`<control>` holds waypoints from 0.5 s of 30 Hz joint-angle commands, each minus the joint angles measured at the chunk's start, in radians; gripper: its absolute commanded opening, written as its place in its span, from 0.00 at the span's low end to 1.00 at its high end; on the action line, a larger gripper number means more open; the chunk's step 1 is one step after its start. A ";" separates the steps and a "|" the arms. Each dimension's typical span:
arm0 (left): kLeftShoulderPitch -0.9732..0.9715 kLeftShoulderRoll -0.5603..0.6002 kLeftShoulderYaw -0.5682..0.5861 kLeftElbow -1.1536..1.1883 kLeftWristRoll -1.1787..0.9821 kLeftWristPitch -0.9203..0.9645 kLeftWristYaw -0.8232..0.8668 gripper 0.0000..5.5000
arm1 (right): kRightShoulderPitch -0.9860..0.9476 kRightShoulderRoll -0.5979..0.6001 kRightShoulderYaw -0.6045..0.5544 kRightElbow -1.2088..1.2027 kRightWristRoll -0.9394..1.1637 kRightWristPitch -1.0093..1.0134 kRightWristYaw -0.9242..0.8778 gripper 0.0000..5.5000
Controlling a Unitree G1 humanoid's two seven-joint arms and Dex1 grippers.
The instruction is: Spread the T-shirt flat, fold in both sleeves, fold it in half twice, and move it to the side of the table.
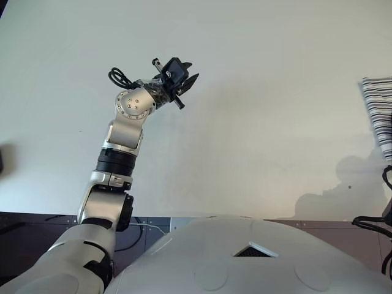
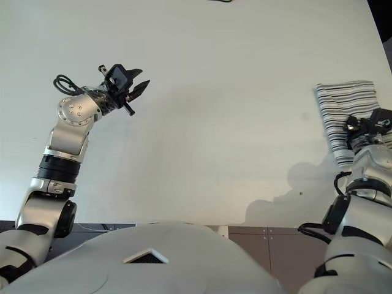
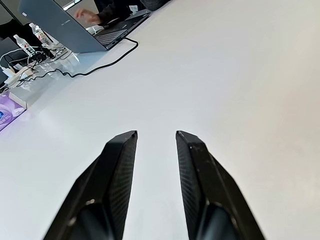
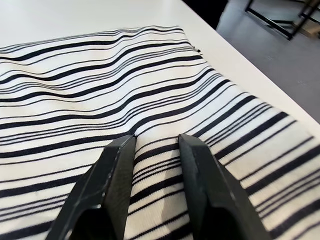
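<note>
The black-and-white striped T-shirt (image 2: 346, 101) lies folded into a compact rectangle at the right edge of the white table (image 1: 263, 122). My right gripper (image 4: 156, 142) is down on the shirt, open, with its fingertips touching the striped cloth and a small ridge of fabric between them. It also appears as a dark shape over the shirt's near part in the right eye view. My left gripper (image 1: 191, 82) is held up above the bare left-middle of the table, open, with nothing between its fingers (image 3: 122, 160).
A laptop (image 3: 75, 30) with a black cable (image 3: 100, 65) sits at the table's far end, beside bottles and a purple box (image 3: 7, 112). The table's right edge (image 4: 260, 75) runs right beside the shirt, with the floor beyond it.
</note>
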 commanded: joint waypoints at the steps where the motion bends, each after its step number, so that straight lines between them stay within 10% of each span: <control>1: -0.010 -0.016 -0.010 -0.033 -0.002 0.031 -0.006 0.26 | 0.063 0.067 -0.042 0.042 0.001 0.048 -0.078 0.28; 9: 0.063 -0.060 0.102 -0.211 -0.054 0.022 0.132 0.26 | -0.027 0.046 0.012 -0.241 -0.131 -0.384 -0.176 0.28; 15: 0.247 -0.180 0.192 -0.472 -0.095 0.053 0.329 0.26 | 0.126 0.400 0.263 -1.083 -0.109 -0.199 -0.243 0.28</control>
